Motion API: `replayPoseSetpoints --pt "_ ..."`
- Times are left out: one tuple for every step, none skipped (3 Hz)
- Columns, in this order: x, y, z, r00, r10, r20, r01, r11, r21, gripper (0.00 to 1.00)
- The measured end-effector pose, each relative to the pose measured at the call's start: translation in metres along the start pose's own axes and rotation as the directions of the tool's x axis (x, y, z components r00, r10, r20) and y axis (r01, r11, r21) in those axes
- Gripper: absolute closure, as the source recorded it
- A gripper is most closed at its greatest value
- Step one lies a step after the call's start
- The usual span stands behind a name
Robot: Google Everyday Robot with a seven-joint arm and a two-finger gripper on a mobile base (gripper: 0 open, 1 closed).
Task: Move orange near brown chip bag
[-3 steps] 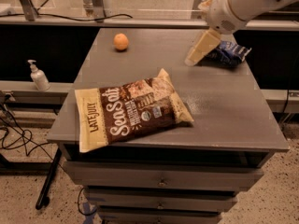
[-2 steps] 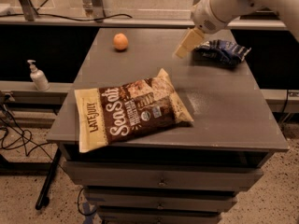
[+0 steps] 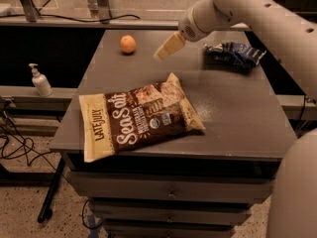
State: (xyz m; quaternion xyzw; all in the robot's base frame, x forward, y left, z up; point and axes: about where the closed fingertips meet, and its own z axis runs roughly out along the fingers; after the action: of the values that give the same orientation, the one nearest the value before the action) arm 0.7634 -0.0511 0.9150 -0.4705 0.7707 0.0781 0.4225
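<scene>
My gripper (image 3: 166,47) hangs over the far part of the table (image 3: 237,113). Behind it, my arm (image 3: 257,14) runs off the top and right edges. My upper arm, low to its right, is cut by the corner. The small print on the brown chip bag (image 3: 138,118) below it and on the dark blue snack bag (image 3: 234,53) to its right is unreadable.

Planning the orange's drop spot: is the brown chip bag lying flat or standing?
Lying flat: the brown chip bag shows its printed face up on the table. The pincer hovers near the orange.
</scene>
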Motion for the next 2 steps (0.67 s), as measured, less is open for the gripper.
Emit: replayPoseSetpoints --pt "-0.018 0.013 0.035 0.998 0.043 0.045 -0.042 0.9987 -0.03 0.0" --pt "-0.041 0.024 0.064 0.995 0.042 0.096 -0.037 0.9976 -0.058 0.0"
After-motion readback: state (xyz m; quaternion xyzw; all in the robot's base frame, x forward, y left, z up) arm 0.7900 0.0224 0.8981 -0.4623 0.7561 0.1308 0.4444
